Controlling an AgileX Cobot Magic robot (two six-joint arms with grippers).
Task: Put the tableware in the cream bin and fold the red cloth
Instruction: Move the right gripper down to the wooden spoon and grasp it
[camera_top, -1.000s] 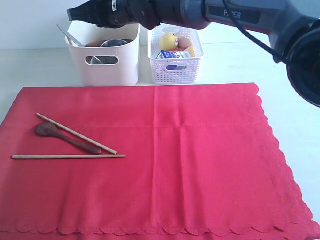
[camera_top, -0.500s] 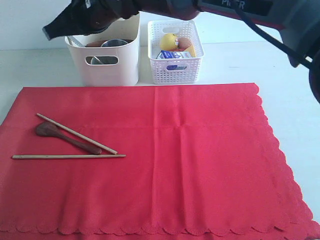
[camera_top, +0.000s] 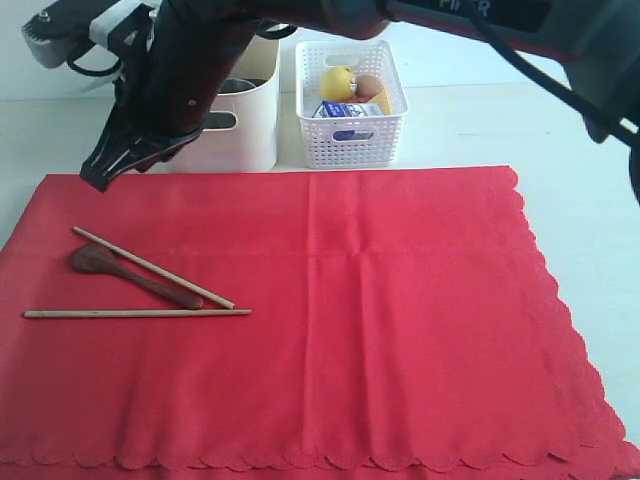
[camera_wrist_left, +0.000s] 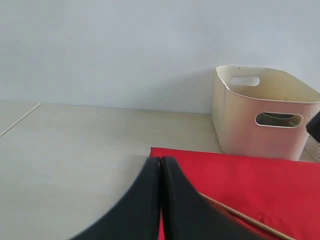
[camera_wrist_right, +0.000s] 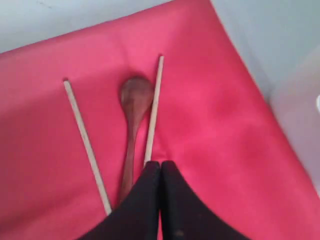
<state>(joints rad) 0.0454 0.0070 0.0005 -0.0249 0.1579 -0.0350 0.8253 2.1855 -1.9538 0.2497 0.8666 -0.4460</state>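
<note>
Red cloth (camera_top: 400, 320) scalloped right edge; chopsticks (camera_top: 153, 268), spoon (camera_top: 92, 259) near left edge.

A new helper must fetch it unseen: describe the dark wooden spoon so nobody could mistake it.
Start at the big red cloth spread on the table. On its left part in the exterior view, three utensils lie together. The spoon is the dark brown one with a rounded bowl end, lying between two pale, thin chopsticks.
</note>
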